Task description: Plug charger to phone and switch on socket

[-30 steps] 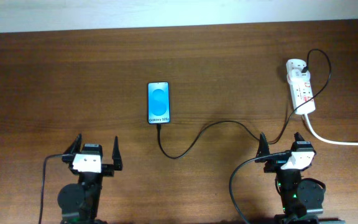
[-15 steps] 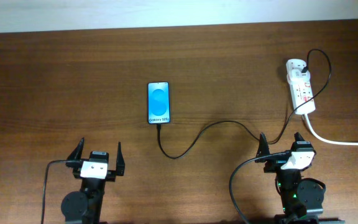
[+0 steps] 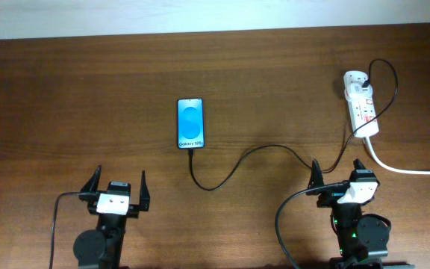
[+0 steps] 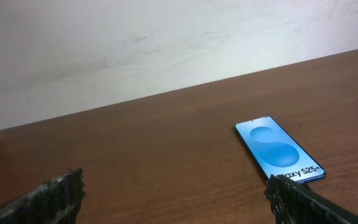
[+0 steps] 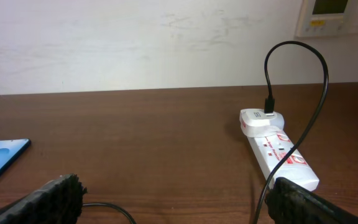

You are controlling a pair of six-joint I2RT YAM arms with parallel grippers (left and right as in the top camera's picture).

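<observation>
Thin black charger cable (image 3: pixel 230 168) appears seated in blue-screened black phone (image 3: pixel 190 123), mid-tabletop (image 3: pixel 88 90). White power-strip socket (image 3: pixel 360 104) far right, on/off state unreadable. Left end effector (image 3: pixel 118 181), right end effector (image 3: pixel 337 169): fingers apart, empty. Next, likely: right toggles socket on.

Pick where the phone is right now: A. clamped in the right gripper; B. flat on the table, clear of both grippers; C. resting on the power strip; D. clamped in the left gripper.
B: the phone lies flat, screen up, on the table, while the left gripper and right gripper both stand open and empty, well apart from it.
</observation>
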